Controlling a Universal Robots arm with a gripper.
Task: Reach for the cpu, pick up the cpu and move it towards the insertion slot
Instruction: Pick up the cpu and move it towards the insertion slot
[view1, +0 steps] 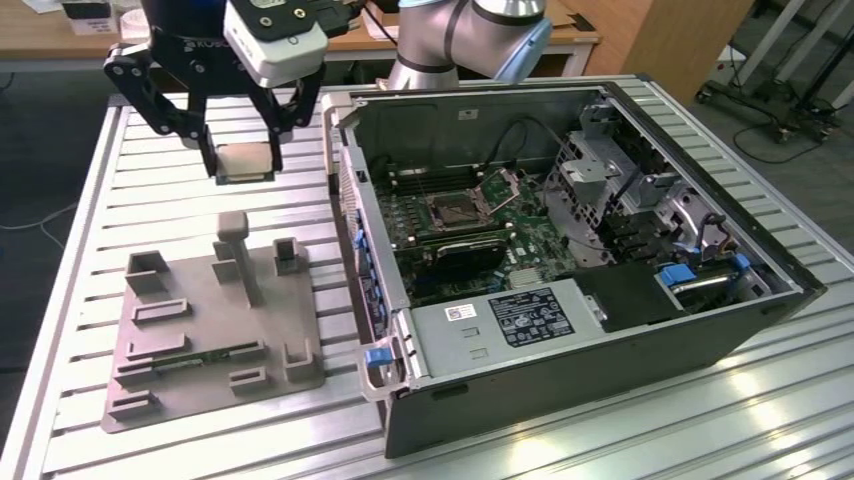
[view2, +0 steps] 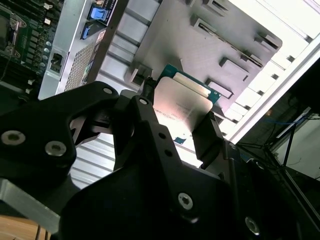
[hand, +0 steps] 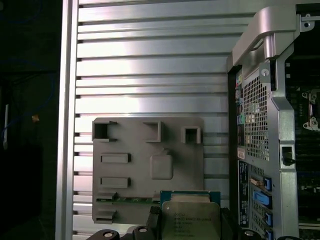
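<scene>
Tool (view1: 247, 160) is clamped on the cpu (view1: 248, 163) by two opposite edges, holding it up over the table (view1: 134, 200), with the socket (view1: 461, 208) between 3 and 4 o'clock from it in the exterior view. I'd guess it's light and stiff but slick on top and fragile, so the edges are the place to grab. The exterior view gives you the socket inside the case (view1: 561, 390), while the first wrist view looks down on the grey tray (hand: 130, 145) below.

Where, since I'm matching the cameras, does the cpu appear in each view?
Exterior view: cpu in the gripper, at the exterior view's left of the case.
Second wrist view: cpu in front of the grey tray.
First wrist view: cpu overlapping the grey tray.
Shared: grey tray.
</scene>
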